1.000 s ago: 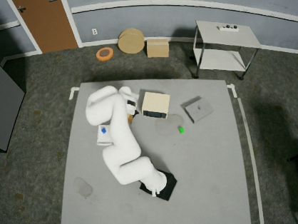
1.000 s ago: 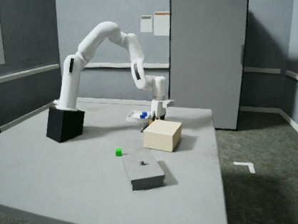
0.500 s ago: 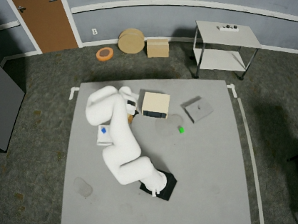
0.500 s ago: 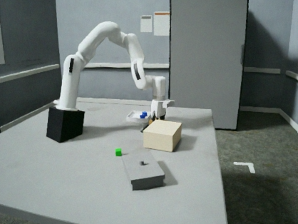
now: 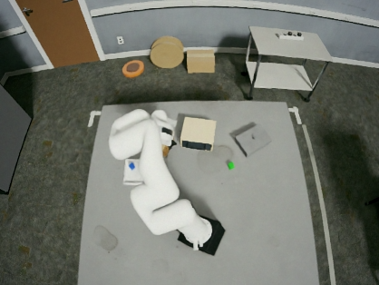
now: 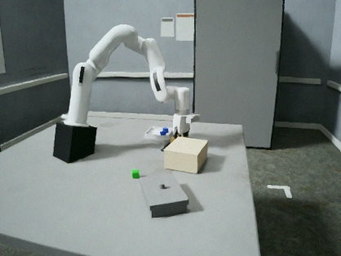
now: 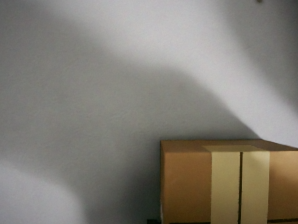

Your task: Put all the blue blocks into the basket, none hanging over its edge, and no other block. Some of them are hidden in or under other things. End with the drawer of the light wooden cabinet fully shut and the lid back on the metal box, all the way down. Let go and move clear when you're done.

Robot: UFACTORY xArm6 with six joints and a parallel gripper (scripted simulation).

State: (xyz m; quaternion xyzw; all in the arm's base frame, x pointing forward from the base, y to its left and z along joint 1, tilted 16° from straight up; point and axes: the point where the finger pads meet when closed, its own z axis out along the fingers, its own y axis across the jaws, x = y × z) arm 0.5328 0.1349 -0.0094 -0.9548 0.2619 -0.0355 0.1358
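Gripper [image 5: 169, 147] [image 6: 174, 143] [image 7: 153, 221] straddles carton [image 5: 165, 151] [image 6: 172, 139] [image 7: 187, 182], fingers apart, clamped or not can't tell, probably to shift it and check for hidden blue.

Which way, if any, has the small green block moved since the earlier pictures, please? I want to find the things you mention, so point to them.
No, the small green block [image 5: 230, 165] [image 6: 135, 174] has not visibly moved; it stands in the same place beside the grey metal box [image 5: 257, 142] [image 6: 169, 210].
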